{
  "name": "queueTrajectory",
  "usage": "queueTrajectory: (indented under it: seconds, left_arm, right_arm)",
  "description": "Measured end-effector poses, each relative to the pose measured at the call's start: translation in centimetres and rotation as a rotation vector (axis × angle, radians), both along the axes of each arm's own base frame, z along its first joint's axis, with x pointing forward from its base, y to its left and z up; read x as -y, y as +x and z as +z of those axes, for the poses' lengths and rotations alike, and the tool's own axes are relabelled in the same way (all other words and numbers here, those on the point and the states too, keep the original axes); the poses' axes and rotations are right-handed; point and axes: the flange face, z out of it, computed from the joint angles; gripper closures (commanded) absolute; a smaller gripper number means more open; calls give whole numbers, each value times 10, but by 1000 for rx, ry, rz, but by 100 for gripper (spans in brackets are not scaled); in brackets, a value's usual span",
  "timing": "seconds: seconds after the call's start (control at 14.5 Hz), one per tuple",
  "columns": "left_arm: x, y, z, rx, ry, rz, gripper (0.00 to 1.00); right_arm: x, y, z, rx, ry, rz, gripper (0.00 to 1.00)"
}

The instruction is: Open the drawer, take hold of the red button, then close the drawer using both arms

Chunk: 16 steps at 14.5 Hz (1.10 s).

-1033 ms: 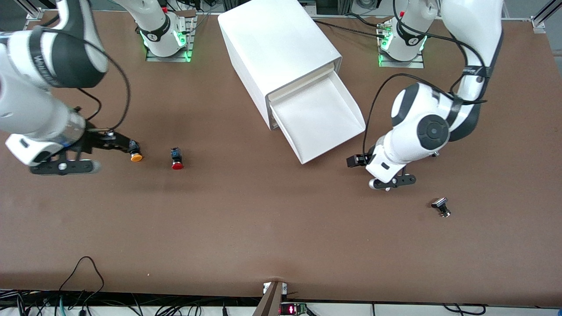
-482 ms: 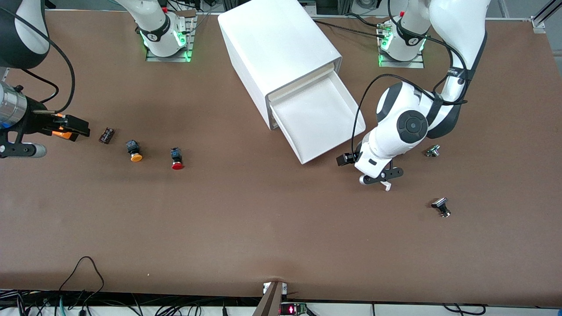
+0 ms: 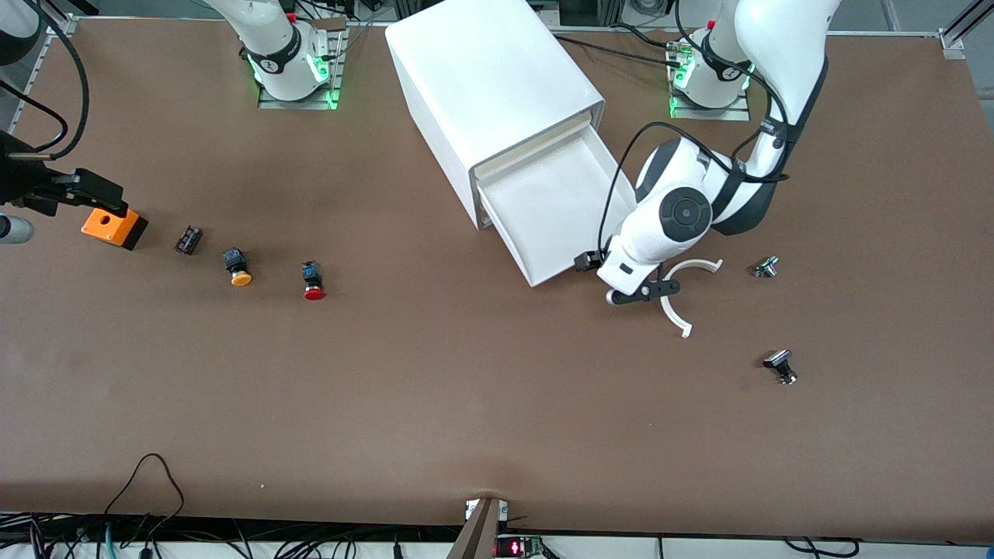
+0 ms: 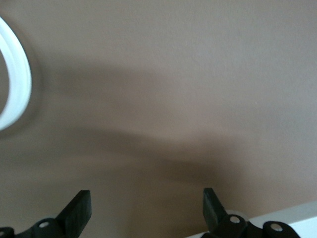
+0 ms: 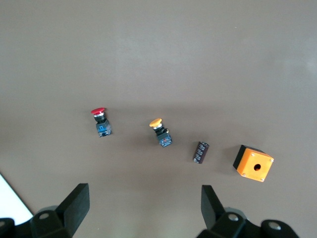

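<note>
The drawer [image 3: 555, 273] stands pulled out of the white cabinet [image 3: 489, 78], and what shows of its inside is bare. The red-capped button [image 3: 314, 281] lies on the table toward the right arm's end; it also shows in the right wrist view [image 5: 100, 121]. My left gripper [image 3: 630, 293] is open and empty, low beside the drawer's front corner; in the left wrist view [image 4: 145, 206] the jaws stand wide apart over bare table. My right gripper [image 3: 97, 192] is open and empty, high over the orange box [image 3: 114, 227]; its jaws [image 5: 144, 201] stand wide apart.
An orange-yellow-capped button [image 3: 237, 266] and a small black part [image 3: 188, 239] lie between the red button and the orange box. A white curved piece [image 3: 683, 291] lies by the left gripper. Two small metal parts [image 3: 766, 266] [image 3: 780, 365] lie toward the left arm's end.
My right arm has risen and pulled back from the orange-yellow button toward its table end, uncovering the black part and orange box. My left gripper has moved toward the drawer's front corner, uncovering the white curved piece.
</note>
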Motion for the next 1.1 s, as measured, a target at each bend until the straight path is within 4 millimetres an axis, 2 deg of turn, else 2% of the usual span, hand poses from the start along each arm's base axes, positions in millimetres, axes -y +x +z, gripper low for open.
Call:
queueTrajectory:
  seconds: [0.21,0.48,0.76,0.9,1.1]
  left_arm:
    - [11,-21,-5,-62,-48,35,1]
    - [43,-72,-14,-156,-95,24,1]
    - [70,-117,-9,-187,-96,-38,1]
    - [79,-131,-8,-197,-89,-48,1]
    - [80,-135,-8,-200,-85,-48,1]
  right_arm:
    - [9,0,0,0,10,6,0]
    - [11,-2,4,9,10,1,0]
    - [16,-8,9,11,11,-7,0]
    - [16,-9,5,4,12,-7,0]
    - [16,-8,-2,17,11,-8,0]
